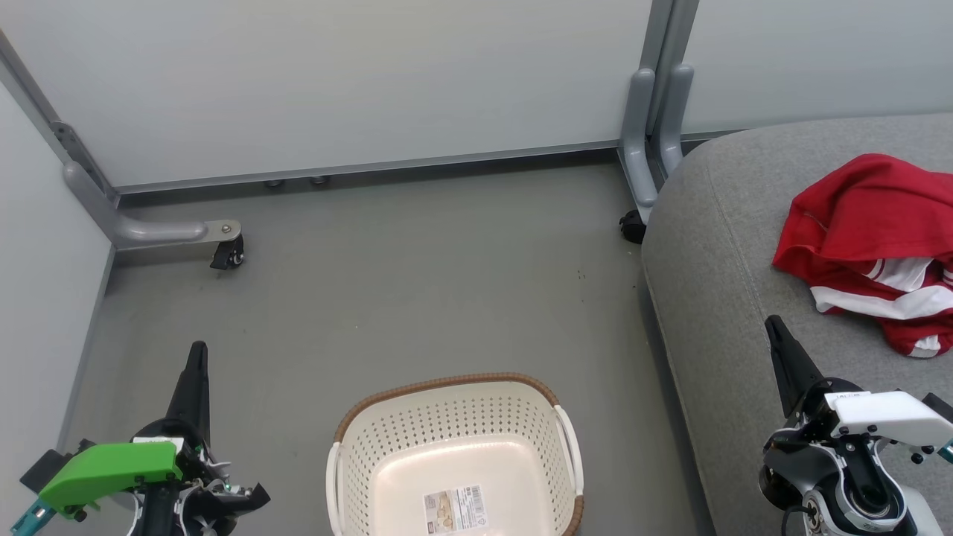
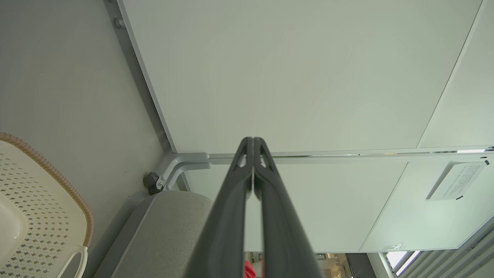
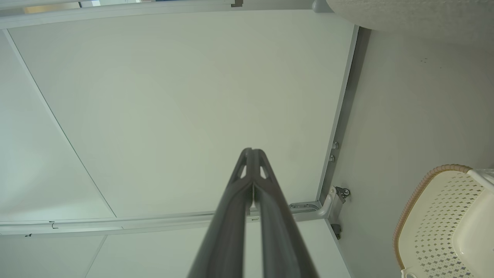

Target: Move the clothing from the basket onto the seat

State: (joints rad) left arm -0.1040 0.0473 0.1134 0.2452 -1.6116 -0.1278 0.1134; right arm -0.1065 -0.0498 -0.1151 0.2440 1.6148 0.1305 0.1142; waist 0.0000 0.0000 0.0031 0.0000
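From my head camera I see the left fingers at the lower left, pressed together tip to tip and gripping nothing, pointing up the view over the grey floor. The right fingers at the lower right are clenched the same way, with nothing between them, and they show against the near part of the seat. The clothing lies in a crumpled red heap on the seat, toward its right side, with white panels and stripes showing along the lower folds. It lies apart from the right fingers, further up the view. The basket stands on the floor at the bottom centre, between my two arms and near the seat's left edge. I can see its bare pale bottom with a printed label stuck there. Behind run pale partition panels on grey metal feet, one with a black caster at the left. My left wrist camera looks along its closed fingers toward the panels, with the basket's brown rim at the left edge and a corner of the seat below. My right wrist camera shows its closed fingers against the panels, with the basket at the lower right.
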